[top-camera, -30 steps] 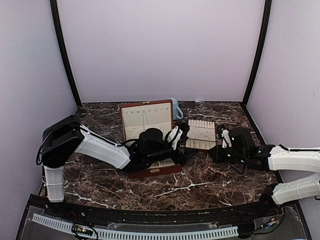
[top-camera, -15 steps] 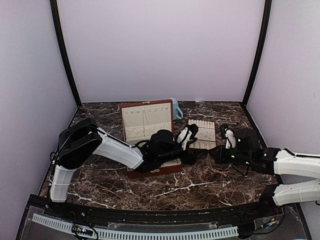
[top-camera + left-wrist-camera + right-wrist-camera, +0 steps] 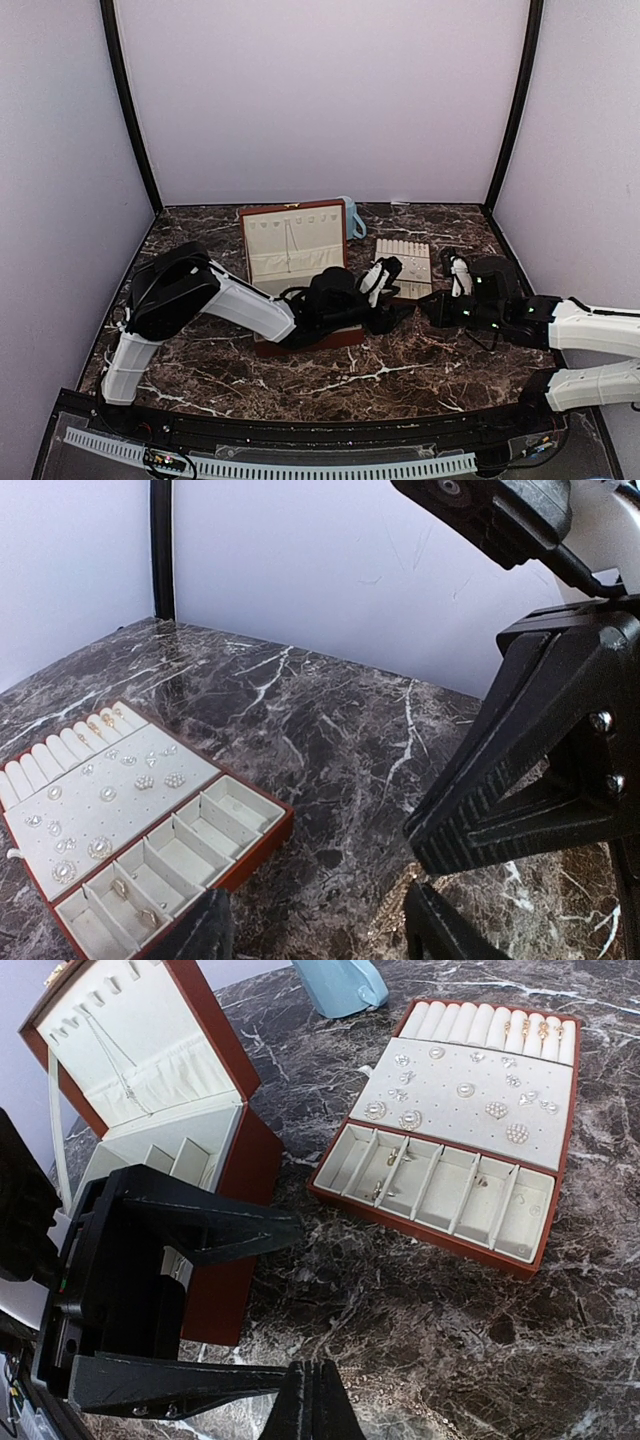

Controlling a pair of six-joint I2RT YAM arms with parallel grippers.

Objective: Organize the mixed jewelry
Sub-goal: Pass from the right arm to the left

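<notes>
The mixed jewelry shows as small pearl and silvery pieces (image 3: 465, 1090) on the cream slotted tray (image 3: 520, 1255), also seen in the left wrist view (image 3: 145, 780). A thin pale-gold chain (image 3: 392, 912) lies on the marble; the same chain (image 3: 380, 1392) shows faintly in the right wrist view. My left gripper (image 3: 320, 935) stands open low over the marble, the chain just inside its right finger. My right gripper (image 3: 312, 1385) is shut, its tip (image 3: 420, 852) at the chain's upper end; I cannot tell if it pinches the chain. From above, the left gripper (image 3: 398, 312) and the right gripper (image 3: 432, 303) nearly meet.
The reddish-brown box (image 3: 295, 250) stands open left of the grippers, a necklace (image 3: 110, 1055) hanging in its cream lid. The slotted tray (image 3: 405, 262) lies just behind them. A blue mug (image 3: 340, 985) stands at the back between box and tray.
My left arm has swung right, off the box and down to the marble beside the right gripper, and its jaws have narrowed a little. The right arm shifted slightly right, then held.
</notes>
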